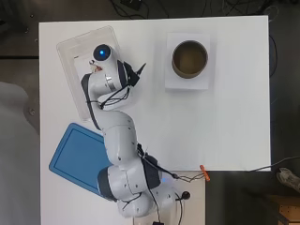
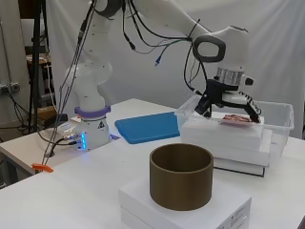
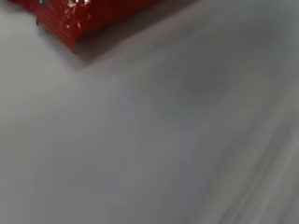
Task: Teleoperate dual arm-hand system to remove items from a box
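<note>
The white bench (image 1: pixel 234 117) carried a clear plastic box (image 2: pixel 281 119), a blue flat lid (image 1: pixel 77 157) and a brown round tub (image 1: pixel 190 58). The robot hand (image 2: pixel 228 100) hung spread above a red packet (image 2: pixel 236 118) in the box; bare bench lay at the right edge.

Even, bright light falls on my worktop (image 1: pixel 225 122) from above, so its white surface nearly washes out in the overhead view. Shadows are soft and short: a faint one sits under the brown cylinder (image 2: pixel 181 176) on its white box (image 2: pixel 186 202). In the side view the pale curtain behind me is evenly lit. My wrist view is heavily blurred, a grey smear with streaks at one corner; only the glossy red packet (image 3: pixel 79 16) shows small glints of glare.
</note>
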Controlling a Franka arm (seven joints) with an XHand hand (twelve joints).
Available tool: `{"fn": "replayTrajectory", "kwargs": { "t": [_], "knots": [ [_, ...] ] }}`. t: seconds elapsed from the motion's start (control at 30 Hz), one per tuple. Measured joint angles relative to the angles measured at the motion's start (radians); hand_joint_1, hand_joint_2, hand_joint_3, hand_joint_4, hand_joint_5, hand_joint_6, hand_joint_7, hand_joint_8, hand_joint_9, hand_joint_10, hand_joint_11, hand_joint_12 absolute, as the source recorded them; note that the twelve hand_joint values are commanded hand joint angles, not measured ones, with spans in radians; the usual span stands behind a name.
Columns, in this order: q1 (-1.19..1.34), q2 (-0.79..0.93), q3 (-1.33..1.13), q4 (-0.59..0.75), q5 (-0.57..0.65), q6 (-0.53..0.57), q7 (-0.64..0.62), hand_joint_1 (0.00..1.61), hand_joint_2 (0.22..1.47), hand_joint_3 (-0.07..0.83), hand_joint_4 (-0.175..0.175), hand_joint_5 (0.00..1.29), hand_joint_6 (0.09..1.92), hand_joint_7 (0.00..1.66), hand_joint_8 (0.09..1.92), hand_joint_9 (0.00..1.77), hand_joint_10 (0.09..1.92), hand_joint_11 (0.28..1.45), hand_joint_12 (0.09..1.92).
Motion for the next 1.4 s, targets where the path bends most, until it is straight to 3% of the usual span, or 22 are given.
{"fn": "replayTrajectory", "kwargs": {
  "t": [0.03,0.07,0.1,0.13,0.17,0.23,0.27,0.33,0.37,0.47,0.53,0.57,0.63,0.7,0.77,0.83,0.87,0.93,1.03,1.17,1.3,1.4],
  "knots": [
    [-0.003,0.018,0.001,0.019,0.004,-0.013,-0.010,0.32,1.00,0.002,0.026,0.54,0.09,0.69,0.09,0.76,0.09,0.69,0.09],
    [-0.006,0.036,0.003,0.042,0.007,-0.028,-0.021,0.71,1.04,0.003,-0.044,0.72,0.41,0.77,0.36,0.84,0.37,0.77,0.09],
    [-0.008,0.061,0.005,0.077,0.007,-0.056,-0.027,1.00,1.08,0.010,-0.102,0.82,0.73,0.83,0.61,0.90,0.73,0.75,0.39],
    [-0.010,0.075,0.006,0.103,0.008,-0.086,-0.026,1.17,1.11,0.009,-0.138,0.86,0.97,0.82,0.78,0.90,0.98,0.69,0.64],
    [-0.012,0.083,0.008,0.127,0.012,-0.119,-0.024,1.26,1.15,0.005,-0.158,0.87,1.14,0.79,0.90,0.89,1.12,0.64,0.73],
    [-0.015,0.092,0.011,0.164,0.027,-0.197,-0.012,1.08,1.17,0.001,0.056,0.85,1.20,0.84,0.44,0.93,0.57,0.62,0.53],
    [-0.016,0.091,0.013,0.183,0.042,-0.242,0.005,1.02,1.18,0.002,0.115,0.84,1.20,0.87,0.24,0.97,0.32,0.65,0.39],
    [-0.017,0.073,0.018,0.189,0.061,-0.282,0.031,1.23,1.17,-0.019,-0.066,0.87,1.23,0.84,0.73,0.99,0.76,0.72,0.19],
    [-0.018,0.054,0.023,0.174,0.059,-0.274,0.034,1.29,1.17,-0.012,-0.119,0.86,1.28,0.80,0.91,0.96,0.94,0.74,0.14],
    [-0.021,0.003,0.030,0.118,0.067,-0.200,0.019,1.21,1.20,-0.002,-0.149,0.85,1.35,0.77,1.12,0.99,0.29,0.77,0.09],
    [-0.025,-0.051,0.032,0.100,0.093,-0.170,-0.003,1.04,1.21,0.000,0.046,0.81,1.30,0.82,0.50,1.01,0.09,0.77,0.09],
    [-0.027,-0.087,0.032,0.094,0.107,-0.175,-0.011,0.99,1.21,0.000,0.104,0.80,1.29,0.86,0.28,1.01,0.09,0.78,0.09],
    [-0.034,-0.172,0.026,0.082,0.141,-0.208,-0.031,0.96,1.21,0.000,0.143,0.79,1.27,0.89,0.09,1.00,0.09,0.77,0.09],
    [-0.042,-0.239,0.011,0.074,0.166,-0.229,-0.053,0.95,1.22,0.001,0.141,0.79,1.28,0.89,0.09,0.96,0.09,0.75,0.09],
    [-0.053,-0.286,-0.023,0.071,0.197,-0.251,-0.050,0.96,1.22,0.001,0.124,0.78,1.29,0.91,0.09,0.96,0.09,0.74,0.09],
    [-0.068,-0.293,-0.071,0.088,0.215,-0.276,-0.027,1.22,1.18,-0.017,-0.072,0.77,1.34,0.88,0.65,1.00,0.66,0.81,0.09],
    [-0.077,-0.283,-0.094,0.105,0.219,-0.283,-0.022,1.28,1.18,-0.009,-0.123,0.72,1.36,0.86,0.86,0.98,0.90,0.85,0.09],
    [-0.115,-0.215,-0.160,0.177,0.237,-0.299,-0.055,1.34,1.16,-0.004,-0.126,0.70,1.29,0.89,0.98,1.03,1.08,0.87,0.20],
    [-0.211,-0.041,-0.218,0.332,0.283,-0.335,-0.098,1.36,1.15,0.000,-0.129,0.69,1.25,0.91,1.02,1.07,1.09,0.70,0.61],
    [-0.306,0.142,-0.259,0.510,0.318,-0.355,-0.106,1.35,1.18,-0.001,-0.172,0.66,1.43,0.80,1.12,0.98,1.12,0.65,0.57],
    [-0.333,0.080,-0.288,0.409,0.303,-0.343,-0.108,1.34,1.20,0.000,-0.175,0.63,1.49,0.77,1.15,0.97,1.12,0.69,0.53],
    [-0.341,-0.073,-0.302,0.210,0.271,-0.329,-0.104,1.34,1.18,0.001,-0.130,0.65,1.50,0.79,1.13,1.03,1.01,0.69,0.57]
  ]
}}
